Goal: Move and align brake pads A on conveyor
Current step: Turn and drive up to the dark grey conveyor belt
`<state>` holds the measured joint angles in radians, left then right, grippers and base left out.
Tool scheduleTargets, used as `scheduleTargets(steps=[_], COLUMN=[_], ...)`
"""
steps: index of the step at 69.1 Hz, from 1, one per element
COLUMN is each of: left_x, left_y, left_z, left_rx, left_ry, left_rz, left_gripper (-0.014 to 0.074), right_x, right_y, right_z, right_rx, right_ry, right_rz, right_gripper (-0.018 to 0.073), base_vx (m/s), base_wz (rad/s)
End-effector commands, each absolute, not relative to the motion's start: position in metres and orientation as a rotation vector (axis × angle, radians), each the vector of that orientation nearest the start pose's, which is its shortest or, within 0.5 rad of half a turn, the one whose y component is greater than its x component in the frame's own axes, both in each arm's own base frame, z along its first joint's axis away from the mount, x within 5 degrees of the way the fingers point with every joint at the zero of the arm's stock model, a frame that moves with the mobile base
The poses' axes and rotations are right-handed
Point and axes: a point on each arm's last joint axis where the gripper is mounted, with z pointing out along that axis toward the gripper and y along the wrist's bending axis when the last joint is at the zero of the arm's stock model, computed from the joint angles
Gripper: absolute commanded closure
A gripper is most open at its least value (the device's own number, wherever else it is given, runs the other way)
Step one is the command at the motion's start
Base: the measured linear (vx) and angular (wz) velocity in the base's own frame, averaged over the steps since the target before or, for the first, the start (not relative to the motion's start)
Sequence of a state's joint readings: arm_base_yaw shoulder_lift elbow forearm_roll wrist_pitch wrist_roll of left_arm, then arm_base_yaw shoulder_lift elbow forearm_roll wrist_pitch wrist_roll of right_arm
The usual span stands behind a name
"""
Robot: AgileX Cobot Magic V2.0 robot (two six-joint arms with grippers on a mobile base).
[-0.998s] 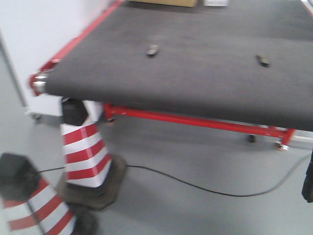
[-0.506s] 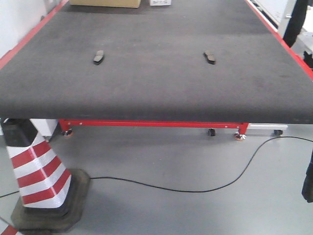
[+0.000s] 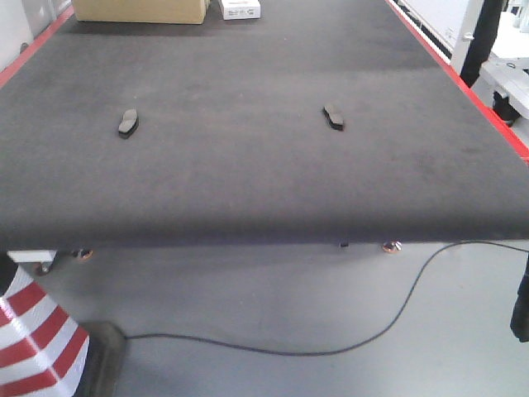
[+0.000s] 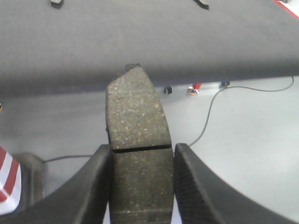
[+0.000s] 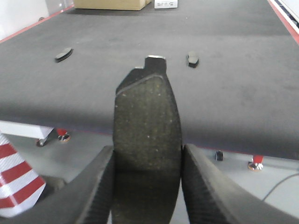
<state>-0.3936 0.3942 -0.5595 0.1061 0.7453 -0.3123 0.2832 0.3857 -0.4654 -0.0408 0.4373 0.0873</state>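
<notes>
Front camera shows 2 brake pads (image 3: 127,122) (image 3: 334,117) lying well apart on the conveyor (image 3: 248,174). Left gripper (image 4: 141,158) clamps another pad (image 4: 136,135); right gripper (image 5: 147,161) clamps a fourth pad (image 5: 145,126).

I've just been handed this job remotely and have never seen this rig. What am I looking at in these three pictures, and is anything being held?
It is a two-armed robot on a wheeled base. The front-facing picture looks out from the robot at the conveyor, a wide dark belt with red side rails. Two brake pads lie on it already, one to the left and one to the right. A cardboard box and a small white box sit at the far end. On the floor are a striped cone and a black cable.

The other two pictures come from cameras on the wrists. The left end effector is shut on a brake pad, its central groove visible. The right end effector is shut on another pad. Both are held just short of the belt's near edge.
</notes>
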Motion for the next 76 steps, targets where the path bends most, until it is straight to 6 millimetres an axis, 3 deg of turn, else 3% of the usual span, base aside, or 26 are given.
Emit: scheduleTargets(steps=[1, 76], left_x=[0.0716, 0.0716], left_y=[-0.0235, -0.0235], left_z=[0.325, 0.3251], left_rx=[0.118, 0.118], left_ry=[1.952, 1.952], left_rz=[-0.352, -0.352], left_gripper=[0.0603, 0.0603], right_x=[0.0828, 0.0828], right_y=[0.0223, 0.0223], right_z=[0.3223, 0.3223], right_rx=[-0.2, -0.2], right_ry=[1.706, 1.706], right_rz=[0.218, 0.218], right_gripper=[0.0564, 0.0564], base_vx=[0.35, 0.34], base_wz=[0.01, 0.02])
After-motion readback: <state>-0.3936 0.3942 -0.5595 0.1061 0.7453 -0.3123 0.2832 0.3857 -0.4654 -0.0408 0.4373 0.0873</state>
